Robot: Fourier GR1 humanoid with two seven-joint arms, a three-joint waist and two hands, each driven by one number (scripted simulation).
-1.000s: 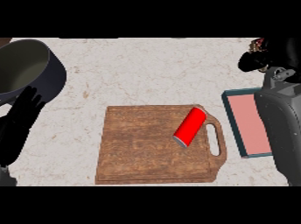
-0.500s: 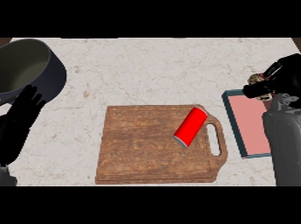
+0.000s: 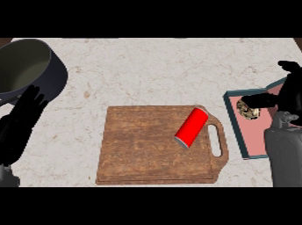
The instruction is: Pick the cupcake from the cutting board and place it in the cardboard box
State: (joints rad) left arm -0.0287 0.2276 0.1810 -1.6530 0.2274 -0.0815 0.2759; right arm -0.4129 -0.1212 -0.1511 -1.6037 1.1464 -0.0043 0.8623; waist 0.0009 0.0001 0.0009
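1. Lying nearest on the worktop (image 3: pixel 147 74), the wooden cutting board (image 3: pixel 147 149) carries a red can (image 3: pixel 192 127), which lies on its side just beside the handle slot.
2. At the left edge the left robot hand (image 3: pixel 17 127) rests open, with its fingers straight and pointing up.
3. At the right, the cardboard box (image 3: pixel 252 136) stands just beside the board.
4. The right robot hand (image 3: pixel 296 94) is over the box with its fingers spread open, letting go of the cupcake (image 3: pixel 249 110). The cupcake is within the box's outline, and I cannot tell if it touches the bottom.
5. Farthest, at the left, stands a dark pot (image 3: pixel 20 66).
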